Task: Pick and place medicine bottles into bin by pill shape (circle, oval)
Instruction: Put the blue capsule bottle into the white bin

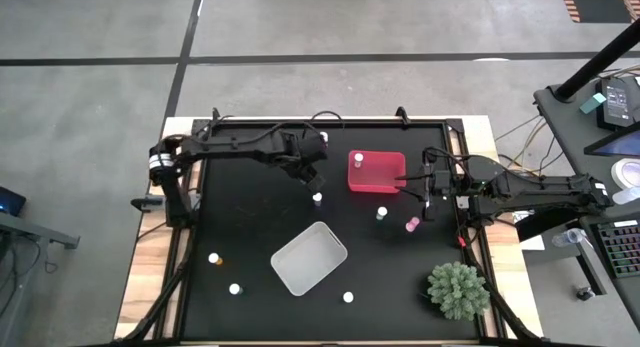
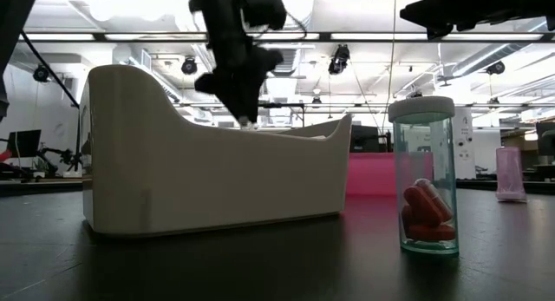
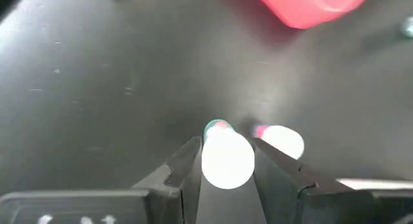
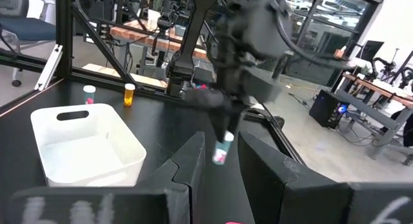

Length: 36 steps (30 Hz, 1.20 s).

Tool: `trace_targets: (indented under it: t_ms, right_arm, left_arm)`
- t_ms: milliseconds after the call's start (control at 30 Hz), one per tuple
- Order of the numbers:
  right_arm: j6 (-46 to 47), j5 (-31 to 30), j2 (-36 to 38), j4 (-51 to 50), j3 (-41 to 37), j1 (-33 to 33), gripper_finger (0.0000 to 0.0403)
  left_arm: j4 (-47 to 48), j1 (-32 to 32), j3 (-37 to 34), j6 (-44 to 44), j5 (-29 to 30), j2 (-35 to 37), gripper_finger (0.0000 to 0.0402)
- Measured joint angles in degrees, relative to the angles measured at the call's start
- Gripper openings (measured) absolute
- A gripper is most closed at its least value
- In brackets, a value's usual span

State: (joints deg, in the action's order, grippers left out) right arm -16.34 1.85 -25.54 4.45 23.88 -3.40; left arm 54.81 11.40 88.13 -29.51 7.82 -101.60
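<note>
Bottles lie scattered across your black table (image 1: 250, 227). Your left gripper (image 3: 226, 161) is clamped on one bottle (image 3: 227, 158), white cap between its fingers, held above the table between the pink bin (image 1: 376, 172) and the white bin (image 1: 308, 257); a second bottle (image 1: 318, 198) stands on the mat just beneath it. Your right gripper (image 1: 428, 184) sits at the pink bin's right edge (its fingers are open and hold nothing). A teal bottle (image 1: 381, 214) and a pink bottle (image 1: 411, 224) stand below the pink bin. Three more stand near the table's front: an orange bottle (image 1: 214, 258), one (image 1: 235, 288) left of the white bin, one (image 1: 348, 297) right of it. A spiky plant (image 1: 458, 290) sits at the front right corner.
</note>
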Motion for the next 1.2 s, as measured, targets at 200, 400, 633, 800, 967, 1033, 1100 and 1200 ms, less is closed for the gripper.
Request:
trace_targets:
  t_ms: [200, 400, 633, 800, 967, 1033, 1100, 1200]
  right_arm:
    - [0.0, -0.1, -0.1, 0.1, 0.0, 0.0, 0.0084]
    - [0.3, -0.1, -0.1, 0.1, 0.0, 0.0, 0.0084]
    - [2.0, 0.0, -0.1, 0.0, -0.1, 0.0, 0.0084]
    - [3.3, 0.1, -0.1, -1.9, -0.5, 0.0, 0.0084]
    - [4.5, 0.1, -0.1, -3.8, -0.6, 0.0, 0.0084]
    - [4.8, 0.1, -0.1, -4.6, -0.6, 0.0, 0.0084]
    - [5.1, 0.1, -0.1, -5.0, -0.6, 0.0, 0.0084]
    - [5.3, 0.1, -0.1, -5.2, -0.6, 0.0, 0.0084]
  left_arm:
    - [5.6, -7.4, 6.4, -3.2, 0.0, 0.4, 0.0104]
    - [10.8, -15.0, 12.1, -10.8, 0.0, 0.4, 0.0104]
    - [10.3, -23.7, 14.5, -18.7, -0.1, 0.4, 0.0104]
    - [10.2, -27.7, 13.6, -23.0, 0.6, 0.4, 0.0104]
    - [9.5, -32.5, 12.6, -28.3, 4.6, 0.4, 0.0104]
    - [9.2, -33.9, 12.4, -29.8, 5.2, -0.1, 0.0104]
    - [8.6, -35.0, 12.4, -30.6, 5.6, -1.0, 0.0104]
    - [8.6, -36.6, 12.4, -31.9, 5.3, -3.2, 0.0104]
